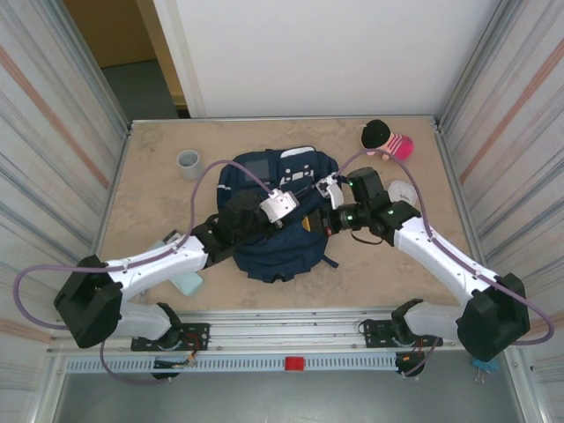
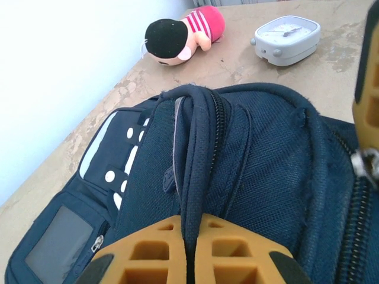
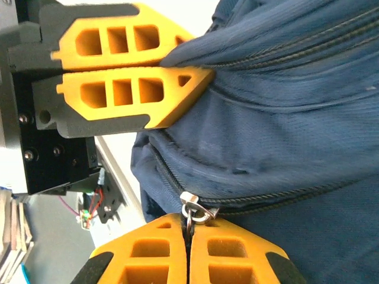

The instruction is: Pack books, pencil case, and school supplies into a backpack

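The navy backpack [image 1: 264, 251] lies mid-table with its grey-patch pocket [image 2: 59, 242] facing up. My left gripper [image 2: 190, 223] is shut on a fold of the backpack's navy fabric beside a zip; in the overhead view it sits over the bag [image 1: 300, 210]. My right gripper [image 3: 188, 220] is shut on a small metal zipper pull [image 3: 195, 210] at the bag's zip line, close beside the left one [image 1: 322, 207]. The left gripper [image 3: 198, 59] pinches blue fabric just above it. The pale teal pencil case [image 1: 188, 282] lies near the front edge under my left arm. The books are off beyond the table.
A grey cup [image 1: 189, 163] stands at the back left. A doll with a pink striped top [image 1: 386, 138] lies at the back right, and a small white alarm clock [image 1: 404, 192] sits by my right arm. Metal walls fence both sides of the table.
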`<state>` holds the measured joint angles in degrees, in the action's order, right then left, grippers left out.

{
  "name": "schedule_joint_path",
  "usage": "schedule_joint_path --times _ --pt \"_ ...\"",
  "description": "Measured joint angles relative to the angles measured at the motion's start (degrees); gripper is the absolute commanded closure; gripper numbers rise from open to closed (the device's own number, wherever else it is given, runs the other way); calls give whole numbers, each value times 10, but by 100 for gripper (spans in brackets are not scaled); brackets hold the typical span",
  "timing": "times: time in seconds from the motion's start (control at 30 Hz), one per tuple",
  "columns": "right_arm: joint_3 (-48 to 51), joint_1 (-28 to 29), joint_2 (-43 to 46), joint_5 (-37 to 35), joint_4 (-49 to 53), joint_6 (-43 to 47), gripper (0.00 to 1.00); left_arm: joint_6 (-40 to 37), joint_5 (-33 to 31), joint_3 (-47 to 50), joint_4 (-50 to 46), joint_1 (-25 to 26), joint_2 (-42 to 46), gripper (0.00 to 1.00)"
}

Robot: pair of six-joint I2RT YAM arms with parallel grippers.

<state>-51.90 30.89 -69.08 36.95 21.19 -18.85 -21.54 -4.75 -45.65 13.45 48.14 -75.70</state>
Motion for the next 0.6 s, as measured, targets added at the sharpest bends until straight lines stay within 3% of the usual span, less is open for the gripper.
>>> schedule_joint_path --times 0.13,0.2,0.4,0.6 --pt "19 -1 20 5 0 -25 57 3 11 4 11 -2 -1 100" --pt "28 -15 43 26 2 -37 45 2 30 9 24 -9 -1 100" --pt "43 -111 116 38 -8 -97 37 -3 138 52 58 -45 15 100" --pt "93 -126 108 54 -78 -245 34 -21 221 69 64 -68 25 100"
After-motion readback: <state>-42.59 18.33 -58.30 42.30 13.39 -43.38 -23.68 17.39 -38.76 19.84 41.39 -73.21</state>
